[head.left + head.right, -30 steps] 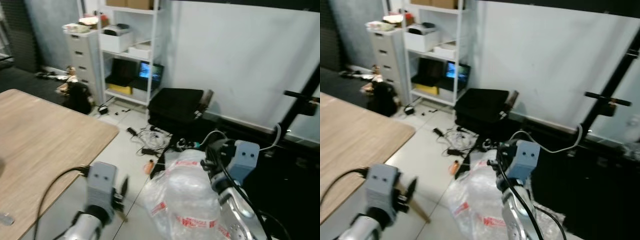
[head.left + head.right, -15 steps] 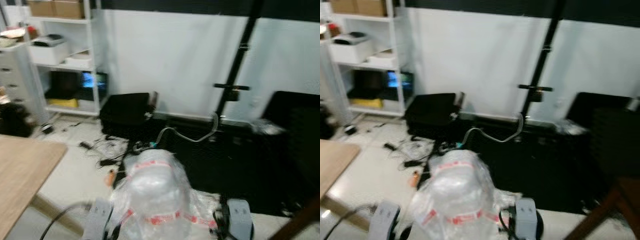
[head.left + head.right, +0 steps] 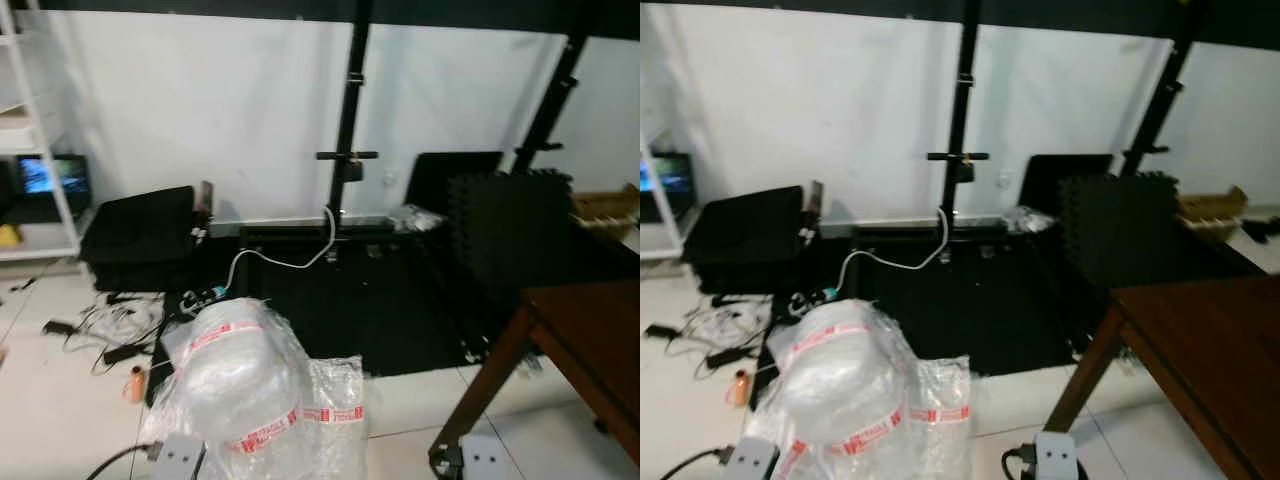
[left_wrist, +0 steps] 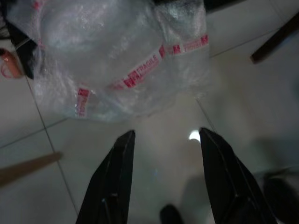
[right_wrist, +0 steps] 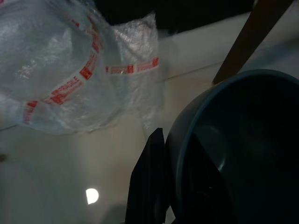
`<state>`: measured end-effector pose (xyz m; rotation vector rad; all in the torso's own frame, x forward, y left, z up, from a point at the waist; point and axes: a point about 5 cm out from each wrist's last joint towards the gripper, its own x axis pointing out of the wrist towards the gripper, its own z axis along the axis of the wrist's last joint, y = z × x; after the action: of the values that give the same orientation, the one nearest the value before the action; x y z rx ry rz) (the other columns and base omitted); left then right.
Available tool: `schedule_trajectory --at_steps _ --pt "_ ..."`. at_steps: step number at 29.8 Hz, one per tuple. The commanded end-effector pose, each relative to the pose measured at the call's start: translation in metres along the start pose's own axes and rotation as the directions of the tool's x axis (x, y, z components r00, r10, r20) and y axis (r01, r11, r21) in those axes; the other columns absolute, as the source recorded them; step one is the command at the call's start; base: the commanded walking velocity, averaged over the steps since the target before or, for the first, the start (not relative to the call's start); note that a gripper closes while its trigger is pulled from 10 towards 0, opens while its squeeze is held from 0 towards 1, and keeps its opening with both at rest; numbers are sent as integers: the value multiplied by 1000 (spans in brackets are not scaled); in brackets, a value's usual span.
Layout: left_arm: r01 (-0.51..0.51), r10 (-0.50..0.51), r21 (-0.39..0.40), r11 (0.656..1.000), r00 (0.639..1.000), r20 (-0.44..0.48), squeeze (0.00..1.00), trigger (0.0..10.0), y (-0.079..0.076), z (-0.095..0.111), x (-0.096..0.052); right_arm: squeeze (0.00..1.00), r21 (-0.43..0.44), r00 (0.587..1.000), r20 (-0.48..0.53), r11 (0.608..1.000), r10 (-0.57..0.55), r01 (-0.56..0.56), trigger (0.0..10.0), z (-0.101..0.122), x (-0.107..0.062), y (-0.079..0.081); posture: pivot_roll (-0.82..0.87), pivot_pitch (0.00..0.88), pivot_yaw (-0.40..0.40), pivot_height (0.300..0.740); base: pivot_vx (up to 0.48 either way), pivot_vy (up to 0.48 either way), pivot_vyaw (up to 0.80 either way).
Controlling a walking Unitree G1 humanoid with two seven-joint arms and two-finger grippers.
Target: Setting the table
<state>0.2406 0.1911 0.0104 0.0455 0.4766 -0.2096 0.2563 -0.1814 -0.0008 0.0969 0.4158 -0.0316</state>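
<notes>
The right claw [image 5: 161, 186] pinches the rim of a dark teal round bowl [image 5: 233, 149] — one black finger [image 5: 149, 182] lies against the outer wall, and what can be seen of the bowl's inside looks empty. The bowl hangs above the pale tiled floor [image 5: 60, 177], not on any table. The left claw [image 4: 163, 177] is spread wide with nothing between its two fingers, pointing down at the same floor. Just ahead of both lies a large clear bubble-wrap bundle bound with red-and-white "fragile" tape [image 3: 235, 385]; its contents cannot be made out. Beside it on the right stands the corner of a dark brown wooden table [image 3: 590, 340] with one slanted leg. Behind, a black floor mat [image 3: 340, 310] stretches to the white wall, where a black soft case [image 3: 135, 235] rests.
</notes>
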Motion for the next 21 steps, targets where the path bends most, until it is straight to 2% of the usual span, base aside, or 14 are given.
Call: schedule_trajectory --at_steps 1,16,21 --pt "20 -20 4 1000 1000 6 0 10000 -5 0 1 0 9 1000 3 1000 -26 26 10000 -3 -4 -9 42 123 55 740 0 0 -769" --pt "37 -38 15 999 999 26 0 10000 -6 1 5 0 3 1000 18 1000 -12 12 10000 -5 -4 -7 38 117 54 740 0 0 -769" --pt "51 -52 23 998 997 50 0 10000 -9 7 6 0 -8 999 39 1000 -6 6 10000 -2 -5 -6 34 114 55 740 0 0 -769"
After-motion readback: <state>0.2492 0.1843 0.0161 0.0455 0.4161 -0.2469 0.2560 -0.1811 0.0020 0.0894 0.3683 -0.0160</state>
